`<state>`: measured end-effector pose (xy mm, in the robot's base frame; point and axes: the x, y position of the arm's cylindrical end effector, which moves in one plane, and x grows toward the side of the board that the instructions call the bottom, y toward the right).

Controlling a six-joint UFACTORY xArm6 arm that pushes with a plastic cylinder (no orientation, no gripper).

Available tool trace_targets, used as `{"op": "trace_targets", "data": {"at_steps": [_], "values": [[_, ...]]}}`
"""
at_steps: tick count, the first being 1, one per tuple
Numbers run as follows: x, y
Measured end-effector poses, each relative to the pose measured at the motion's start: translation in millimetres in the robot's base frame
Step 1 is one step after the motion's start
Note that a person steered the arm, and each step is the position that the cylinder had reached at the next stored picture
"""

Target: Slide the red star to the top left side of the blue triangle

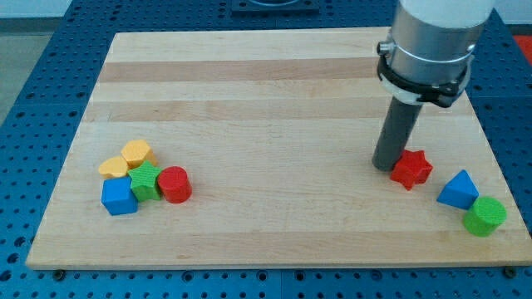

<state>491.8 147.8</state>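
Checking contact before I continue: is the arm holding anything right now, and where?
Nothing is held. My tip only rests against the view's-left side of the red star, up-left of the blue triangle.

The surface [274, 100] is pale wood in lengthwise light and tan stripes. Touching my tip [387, 166] on the view's right sits a red star [411, 169]; further right, a blue triangle [458, 190] and green cylinder [485, 216]. Far left: two yellow blocks [126, 159], a green star [146, 179], red cylinder [174, 184], blue block [119, 198].
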Motion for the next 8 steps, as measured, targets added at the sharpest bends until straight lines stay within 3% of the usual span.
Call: {"op": "trace_targets", "data": {"at_steps": [7,8], "values": [[-0.1,24.2],[-12.4,-14.1]]}}
